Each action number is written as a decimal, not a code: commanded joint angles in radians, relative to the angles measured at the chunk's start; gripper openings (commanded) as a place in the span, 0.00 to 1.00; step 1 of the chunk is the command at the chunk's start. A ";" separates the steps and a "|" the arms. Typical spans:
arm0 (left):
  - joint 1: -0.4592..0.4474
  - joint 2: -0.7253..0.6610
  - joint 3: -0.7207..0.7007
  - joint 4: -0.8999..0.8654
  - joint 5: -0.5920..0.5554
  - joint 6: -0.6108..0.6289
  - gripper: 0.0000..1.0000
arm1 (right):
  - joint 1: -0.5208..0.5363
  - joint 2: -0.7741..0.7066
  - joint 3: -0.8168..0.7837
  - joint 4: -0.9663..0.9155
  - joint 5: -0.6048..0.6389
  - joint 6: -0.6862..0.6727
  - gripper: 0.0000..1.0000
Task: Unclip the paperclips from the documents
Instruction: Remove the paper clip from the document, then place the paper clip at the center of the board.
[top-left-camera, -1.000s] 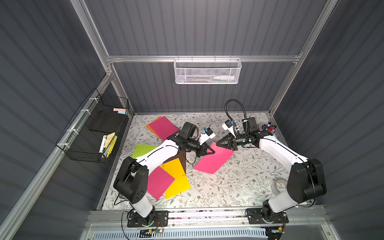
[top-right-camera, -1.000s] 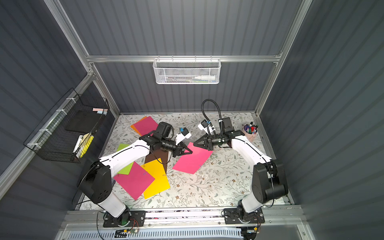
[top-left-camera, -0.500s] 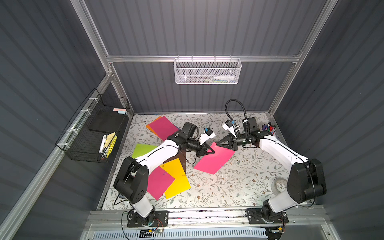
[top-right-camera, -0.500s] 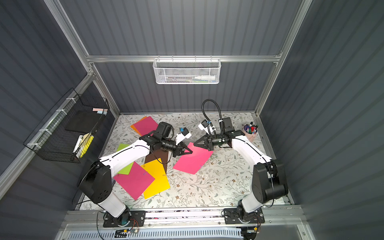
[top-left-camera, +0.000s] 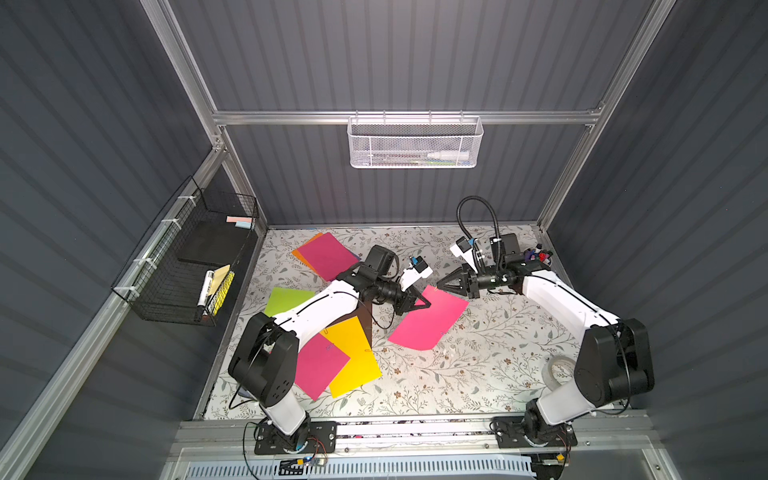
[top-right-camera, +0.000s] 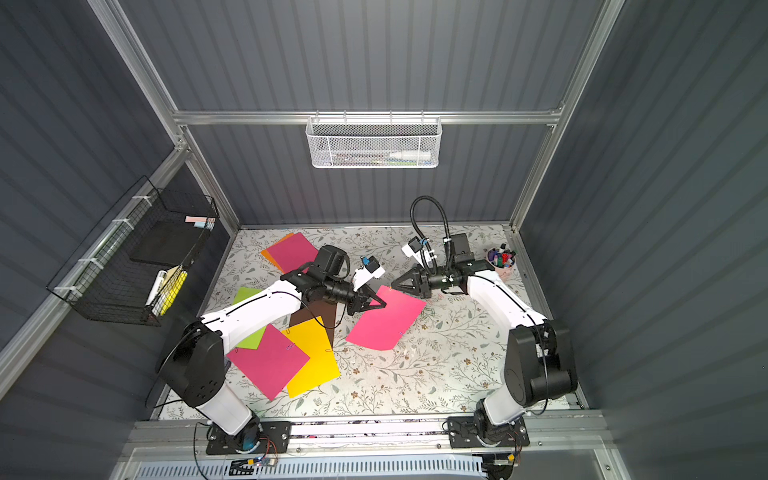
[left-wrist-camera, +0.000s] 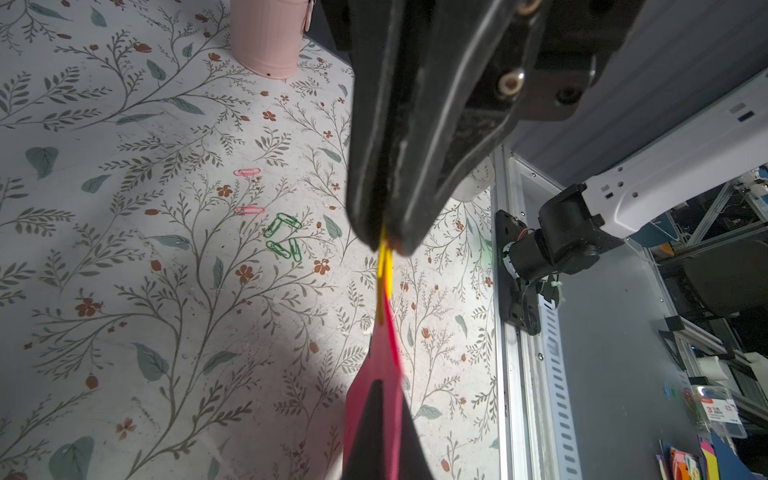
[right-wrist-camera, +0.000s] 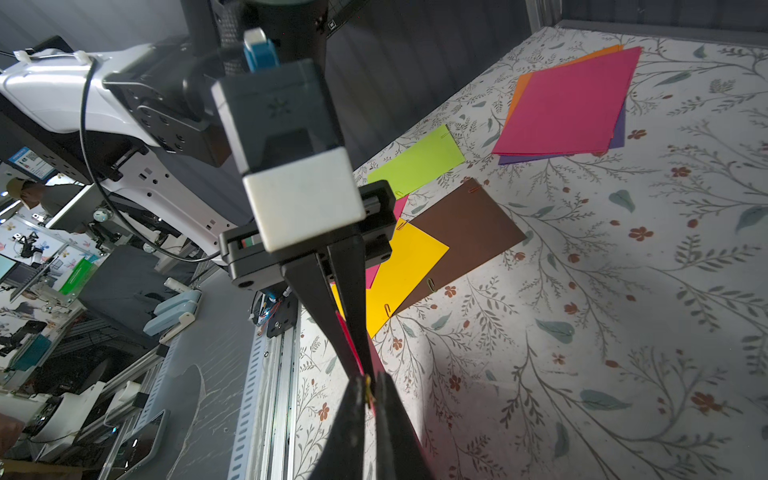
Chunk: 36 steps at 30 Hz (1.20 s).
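Observation:
A magenta pink document hangs in the air over mid-table by its far corner. My left gripper is shut on that corner. A yellow paperclip sits on the same edge, and my right gripper is shut on it, facing the left gripper tip to tip. More documents lie to the left: yellow, pink, brown and lime green. A pink, orange and purple stack lies at the back. Loose green paperclips and pink paperclips lie on the mat.
A pink cup of markers stands at the back right. A tape roll lies by the right arm's base. A black wire basket hangs on the left wall. A white mesh basket hangs on the back wall.

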<state>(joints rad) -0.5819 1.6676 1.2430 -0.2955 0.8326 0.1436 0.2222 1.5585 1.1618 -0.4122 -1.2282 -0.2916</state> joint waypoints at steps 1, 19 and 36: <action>-0.006 0.017 -0.017 -0.030 -0.021 0.000 0.00 | -0.005 -0.023 0.004 0.010 -0.018 -0.004 0.10; 0.013 -0.022 0.035 -0.028 -0.036 -0.009 0.00 | -0.107 0.119 -0.138 -0.011 0.608 0.364 0.03; 0.124 -0.144 0.022 0.177 0.082 -0.149 0.00 | -0.105 -0.006 -0.239 0.132 0.397 0.267 0.54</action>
<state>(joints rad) -0.4713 1.5658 1.2438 -0.1848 0.8677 0.0471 0.1173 1.6264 0.9627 -0.3584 -0.6975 0.0296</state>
